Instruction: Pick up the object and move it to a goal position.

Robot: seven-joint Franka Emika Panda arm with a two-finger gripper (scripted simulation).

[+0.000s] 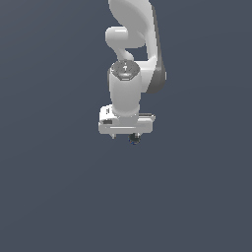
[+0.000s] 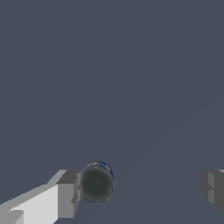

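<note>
Below the white arm (image 1: pixel 129 59), against a flat slate-grey ground (image 1: pixel 49 197), the gripper (image 1: pixel 127 134) hung with its broad white bar level across the exterior view. Just under that bar, a little toward the exterior view's right of its middle, sat the object (image 1: pixel 134 139), a tiny near-black roundish thing, far smaller than the gripper and so close beneath it that the two looked to be touching there. From the wrist view the same object (image 2: pixel 96 182) showed as a dark round shape with a faint blue edge and a small reddish fleck on its rim, seen end-on like a little cylinder. One grey finger pad (image 2: pixel 68 193), on its white finger, lay right against the object's side. The other finger pad (image 2: pixel 214 187) stood well apart from it, with bare grey ground between the two. So the jaws were spread wide, with the object beside one finger only and not pinched between them. Whether the object rested on the ground or hung clear of it could not be told from either view.
</note>
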